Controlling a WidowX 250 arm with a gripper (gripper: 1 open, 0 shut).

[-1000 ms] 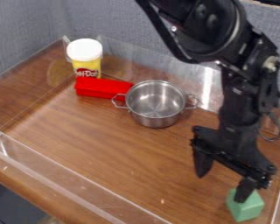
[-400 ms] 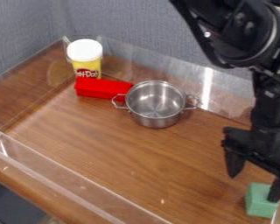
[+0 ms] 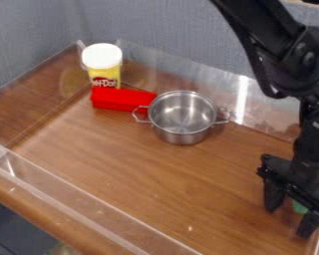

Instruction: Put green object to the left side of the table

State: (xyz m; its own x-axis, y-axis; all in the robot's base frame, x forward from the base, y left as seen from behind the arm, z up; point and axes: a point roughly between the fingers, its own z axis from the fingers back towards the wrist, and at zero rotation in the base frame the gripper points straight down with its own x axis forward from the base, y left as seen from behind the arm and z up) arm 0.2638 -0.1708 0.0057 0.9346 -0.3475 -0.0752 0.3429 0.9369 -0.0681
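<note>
The green object [image 3: 297, 207] shows only as a small green sliver at the table's near right corner, mostly hidden by my gripper [image 3: 293, 204]. The gripper points straight down over it, with one dark finger [image 3: 271, 192] on its left and the other in front of it. The jaws stand apart around the block, and I cannot make out whether they touch it. The table [image 3: 83, 139] is brown wood grain and stretches away to the left.
A steel pot [image 3: 182, 117] stands mid-table at the back. A red block [image 3: 123, 99] lies left of it, with a yellow canister [image 3: 104, 65] behind. Low clear acrylic walls [image 3: 16, 169] border the table. The dark arm [image 3: 289, 60] rises along the right side.
The gripper has moved right and come down over the green object. The block was mostly in view by the fingers before and is now almost covered between them.
</note>
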